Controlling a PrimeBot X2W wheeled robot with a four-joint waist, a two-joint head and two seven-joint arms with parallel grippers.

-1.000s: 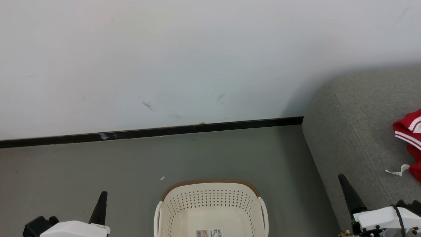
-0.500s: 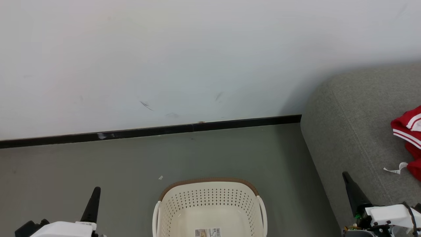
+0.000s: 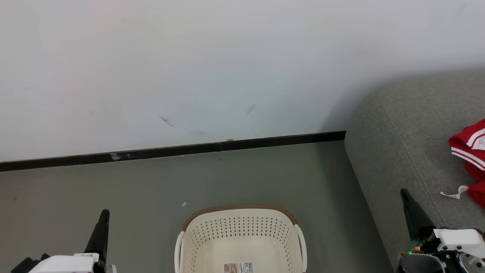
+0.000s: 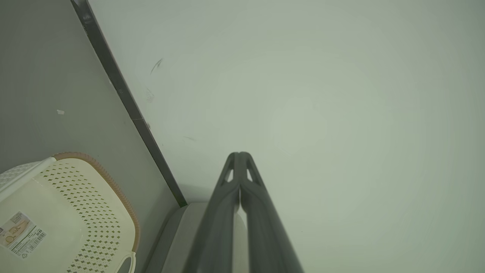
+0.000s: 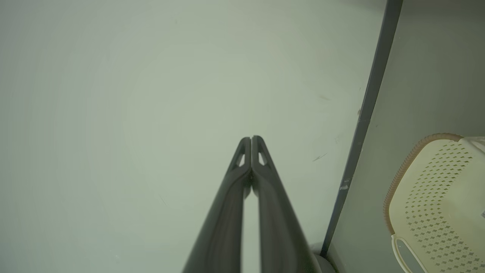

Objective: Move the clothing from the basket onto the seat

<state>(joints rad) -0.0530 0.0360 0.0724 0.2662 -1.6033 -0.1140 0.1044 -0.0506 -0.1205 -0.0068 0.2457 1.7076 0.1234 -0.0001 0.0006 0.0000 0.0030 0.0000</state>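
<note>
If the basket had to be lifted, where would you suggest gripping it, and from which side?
I would take the basket by its looped side handles, each gripper from its own outer side: left gripper on the left loop, right gripper on the right. It stands upright between them, and the thin loops suit narrow jaws, which are shut and must open.

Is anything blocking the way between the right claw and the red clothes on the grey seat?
Nothing visible. Only bare fabric of the seat lies between the right gripper and the red clothing, which rests on it, a white tag beside it. The visible part of the basket holds no garments.
</note>
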